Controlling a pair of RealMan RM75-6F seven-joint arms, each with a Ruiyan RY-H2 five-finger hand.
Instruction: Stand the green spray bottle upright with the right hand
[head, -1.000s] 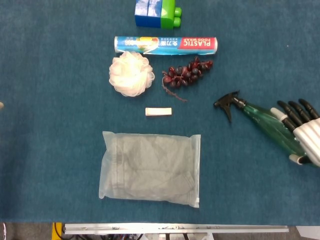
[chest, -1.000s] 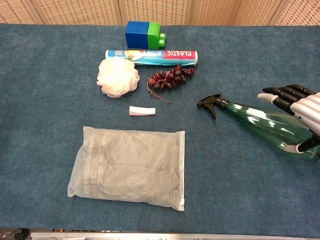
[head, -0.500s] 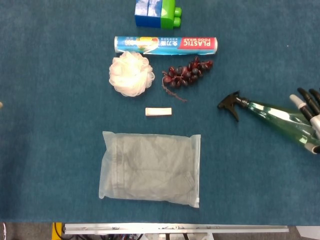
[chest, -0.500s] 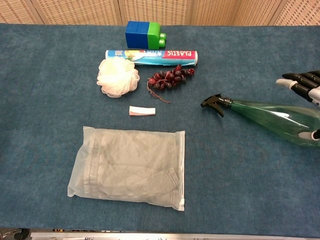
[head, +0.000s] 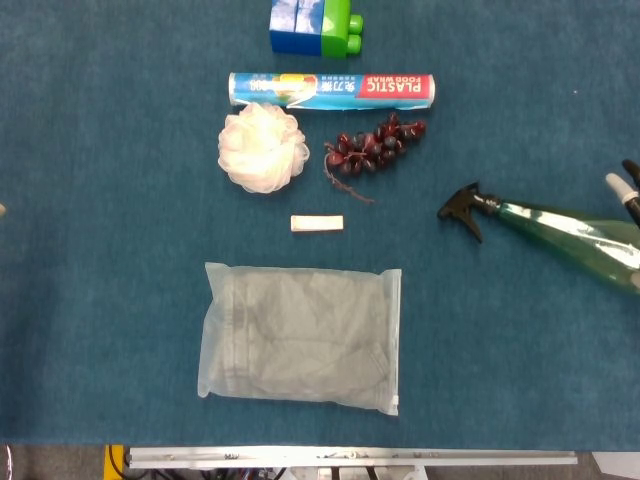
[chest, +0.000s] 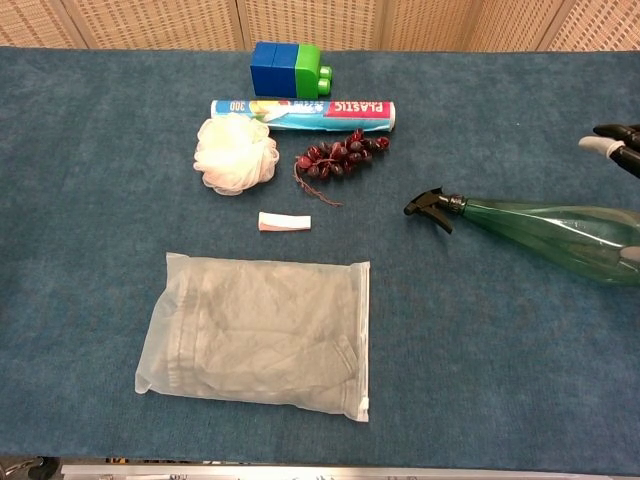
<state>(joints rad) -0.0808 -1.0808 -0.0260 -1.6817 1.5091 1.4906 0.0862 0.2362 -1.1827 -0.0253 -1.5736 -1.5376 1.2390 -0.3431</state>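
Note:
The green spray bottle (head: 570, 235) lies on its side on the blue cloth at the right, its black nozzle (head: 462, 208) pointing left. In the chest view the green spray bottle (chest: 550, 232) runs off the right edge. Only the fingertips of my right hand (head: 627, 185) show at the right border. In the chest view the right hand (chest: 615, 140) has its fingers held above and apart from the bottle, while a pale tip at the frame edge lies against the bottle's near side. The rest of the hand is out of frame. Of my left hand only a pale fingertip is visible, at the left edge of the head view.
A clear bag of folded clothing (head: 300, 335) lies at front centre. Behind it are a small pale strip (head: 317, 223), a white bath pouf (head: 262, 147), dark grapes (head: 372, 147), a plastic wrap box (head: 332, 89) and blue-green blocks (head: 312, 27).
My right hand has drawn back to the right until it is almost out of frame. The bottle has slid slightly right and swung flatter, its nozzle now a little further right.

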